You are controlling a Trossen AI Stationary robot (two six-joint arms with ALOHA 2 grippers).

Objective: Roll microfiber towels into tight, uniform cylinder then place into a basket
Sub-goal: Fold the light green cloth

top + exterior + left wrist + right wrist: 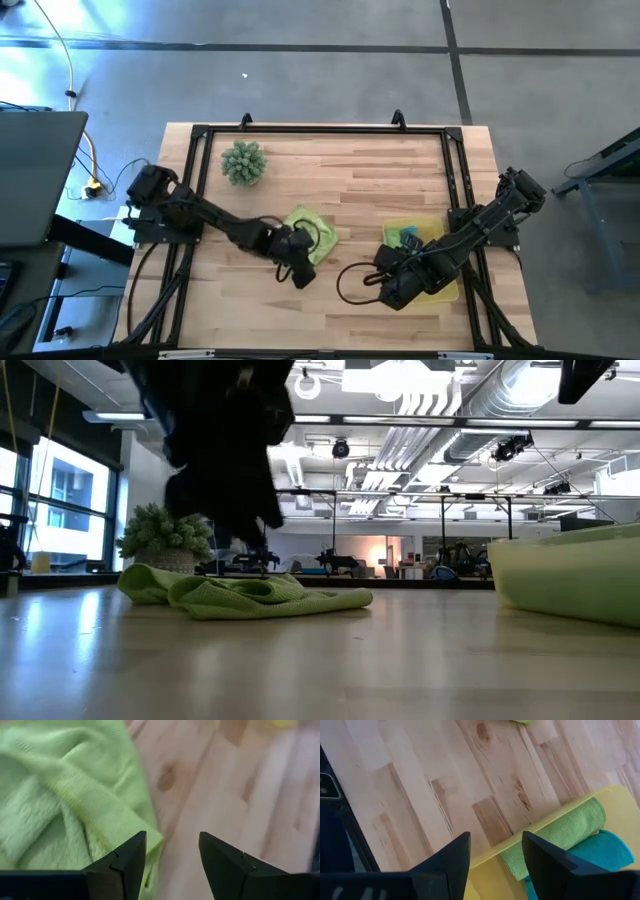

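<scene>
Towels: a rolled green one [560, 832] and a teal one [600, 852] lie in the yellow basket [485, 877], while the last green towel [308, 232] lies crumpled on the bench [350, 170] under the left claw [171, 857], both claws empty, fingers apart.

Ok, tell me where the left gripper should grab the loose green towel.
Probably the folded corner edge of the green towel just ahead of the open left gripper. It lies crumpled on the table, so come from above and pinch that raised hem.

Loose green towel [60, 795] cut off by frame edges, basket [440, 290] partly under right arm
</scene>
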